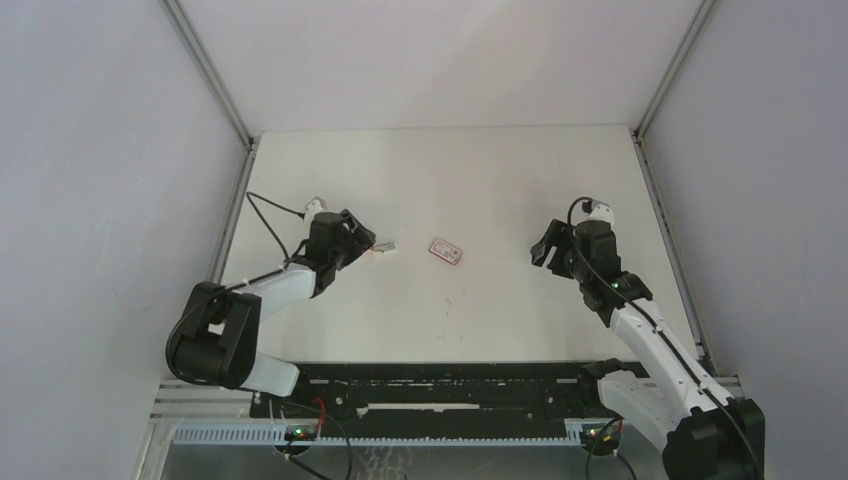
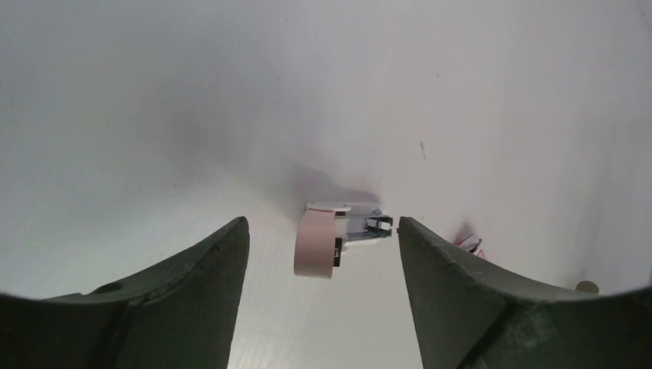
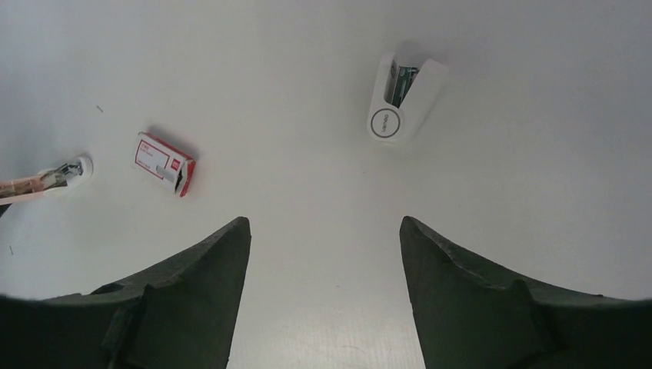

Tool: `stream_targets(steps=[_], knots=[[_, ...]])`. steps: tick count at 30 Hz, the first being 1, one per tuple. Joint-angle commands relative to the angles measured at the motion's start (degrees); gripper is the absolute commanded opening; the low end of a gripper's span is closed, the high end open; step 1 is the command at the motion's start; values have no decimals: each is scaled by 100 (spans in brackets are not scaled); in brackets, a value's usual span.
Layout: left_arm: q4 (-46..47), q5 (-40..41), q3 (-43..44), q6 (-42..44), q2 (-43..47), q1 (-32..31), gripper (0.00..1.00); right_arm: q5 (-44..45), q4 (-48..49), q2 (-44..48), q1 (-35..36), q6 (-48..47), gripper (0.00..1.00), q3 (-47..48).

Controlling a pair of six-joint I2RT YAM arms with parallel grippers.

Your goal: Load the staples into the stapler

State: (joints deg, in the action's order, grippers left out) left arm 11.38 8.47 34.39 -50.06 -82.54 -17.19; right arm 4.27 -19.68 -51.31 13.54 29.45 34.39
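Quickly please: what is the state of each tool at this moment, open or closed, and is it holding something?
Left tool: open, holding nothing.
Right tool: open, holding nothing.

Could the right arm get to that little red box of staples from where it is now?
Probably yes. The staples lie by themselves on the table, a little to the left of the right gripper, which is open and empty, and nothing stands between them.
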Motion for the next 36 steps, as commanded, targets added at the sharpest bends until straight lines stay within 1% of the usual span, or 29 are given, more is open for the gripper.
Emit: stream_targets(steps=[1, 3, 6, 8, 11, 14, 17, 21, 26, 30, 36], knots=[[70, 291, -12, 357, 638, 112, 78, -114, 426, -205, -237, 85, 68, 2], [-42, 540, -102, 534, 1015, 116, 81, -252, 611, -418, -423, 76, 65, -2], [-267, 968, -147, 838, 1573, 119, 82, -369, 871, -811, -746, 85, 61, 13], [-364, 1061, -110, 1099, 1926, 112, 82, -583, 1056, -1107, -975, 77, 58, 26], [-536, 1053, 37, 1463, 2176, 116, 82, -749, 1196, -1586, -1247, 49, 54, 96], [-529, 1001, 81, 1571, 2330, 106, 82, -934, 1451, -1992, -1477, 47, 53, 110], [-323, 753, 19, 1554, 2404, 109, 82, -1100, 1767, -2364, -1632, 98, 53, 125], [-258, 513, 30, 1560, 2426, 76, 82, -1419, 1999, -2756, -1786, 219, 54, 235], [-324, 461, 6, 1600, 2582, -19, 82, -1745, 2292, -3157, -1938, 385, 55, 340], [-383, 470, -22, 1643, 2730, -100, 82, -2060, 2575, -3472, -2076, 513, 52, 415], [-540, 523, 44, 1723, 2852, -182, 81, -2215, 2670, -3874, -2144, 559, 45, 586]])
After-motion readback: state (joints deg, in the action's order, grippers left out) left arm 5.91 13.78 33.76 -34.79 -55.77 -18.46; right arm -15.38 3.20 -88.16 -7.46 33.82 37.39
